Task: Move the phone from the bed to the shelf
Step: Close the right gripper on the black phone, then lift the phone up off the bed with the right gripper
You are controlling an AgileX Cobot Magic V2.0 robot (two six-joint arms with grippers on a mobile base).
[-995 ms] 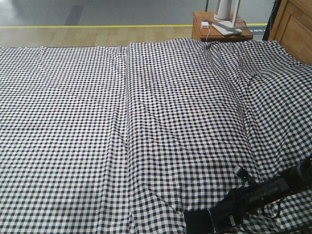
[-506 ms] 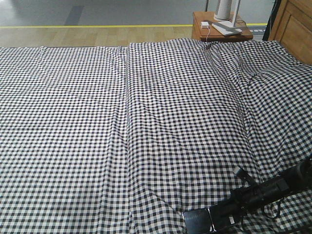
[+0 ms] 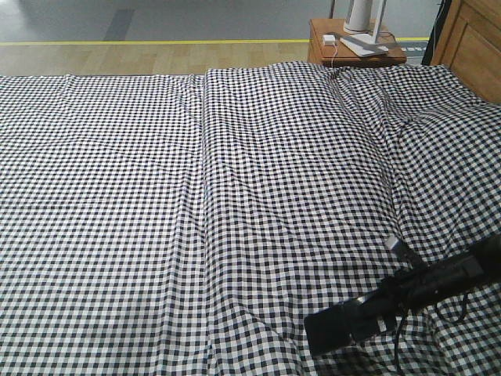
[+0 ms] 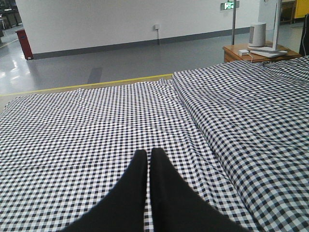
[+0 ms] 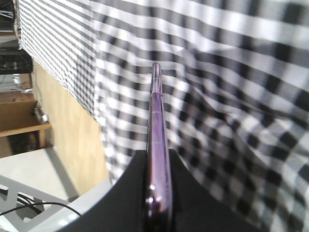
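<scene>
The phone (image 3: pixel 326 334) is a thin black slab held just above the checked sheet of the bed (image 3: pixel 235 196), near the bed's front right corner. My right gripper (image 3: pixel 354 322) is shut on one end of it. In the right wrist view the phone (image 5: pixel 157 121) shows edge-on, with its pinkish metal rim clamped in my right gripper (image 5: pixel 158 154). My left gripper (image 4: pixel 148 155) hovers over the bed (image 4: pixel 96 125) with its fingers pressed together and nothing between them. The shelf is out of view.
A small orange-brown nightstand (image 3: pixel 356 48) carrying white devices stands behind the bed's far right corner. A wooden headboard (image 3: pixel 472 43) rises at the right edge. Wood and grey floor (image 3: pixel 156 31) lies beyond the bed. The sheet has a lengthwise fold (image 3: pixel 203 196).
My right gripper has risen and drawn slightly right with the phone, which has come up off the sheet at the bottom edge and now tilts.
</scene>
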